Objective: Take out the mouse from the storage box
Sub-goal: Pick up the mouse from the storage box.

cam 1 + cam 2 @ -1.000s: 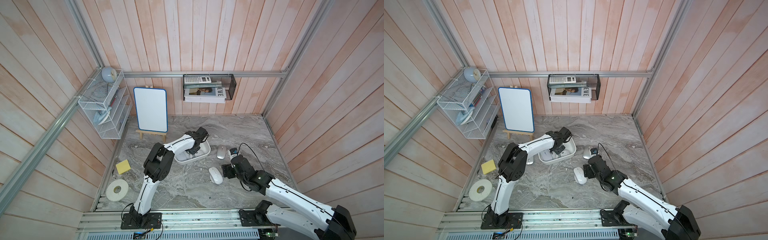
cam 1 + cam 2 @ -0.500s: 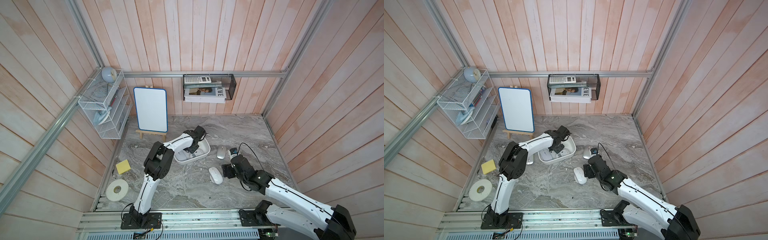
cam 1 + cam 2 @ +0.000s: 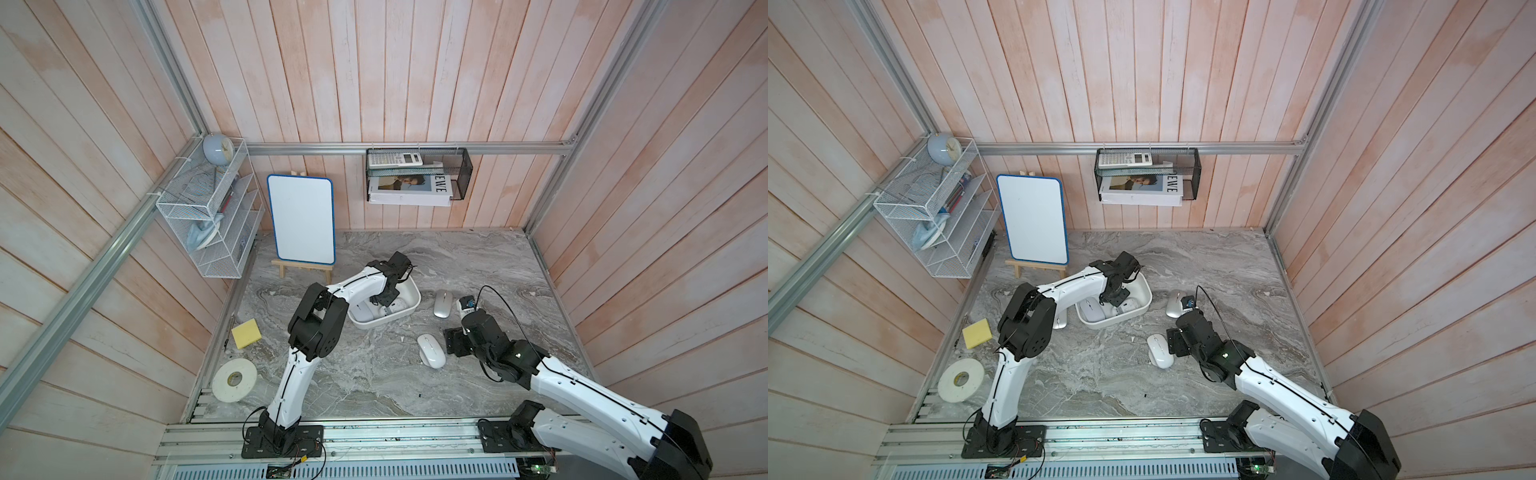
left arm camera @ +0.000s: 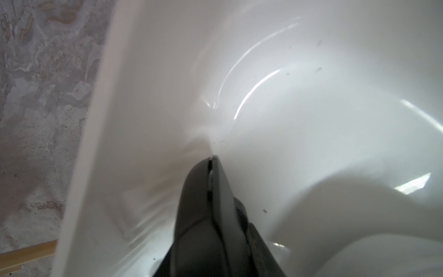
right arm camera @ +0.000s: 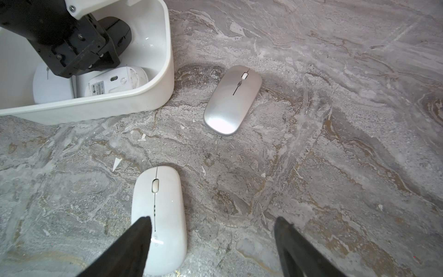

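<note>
Plainly, the chief finding is a filled grip. My left gripper (image 4: 212, 165) is down inside the storage box (image 3: 390, 321), jaws closed on a dark mouse. If I lift from here, I judge I come up with the dark mouse.

Second risk: the closed fingers (image 4: 199, 215) stand near the storage box's inner wall. The tub looks light and smooth. A sideways push as I lift could slide or tip it.

Third risk: the mice are slim and glossy. One lies belly up, so a pinch across its edges may squirt it away.

Position of the task's things: two mice lie on the floor of the storage box, against its near wall. These are the upturned white mouse (image 5: 115, 81) and the second white mouse (image 5: 50, 87), side by side. My left gripper hangs over the place where they meet. In the left wrist view one of them shows as a rounded white shape just beside my fingers, not between them. The dark rounded form in my left gripper is another mouse.

My right gripper (image 5: 212, 218) is spread wide and holds nothing. It hovers outside the storage box over the loose white mouse (image 3: 431, 351). The silver mouse (image 3: 442, 303) lies just outside the storage box's end wall.
</note>
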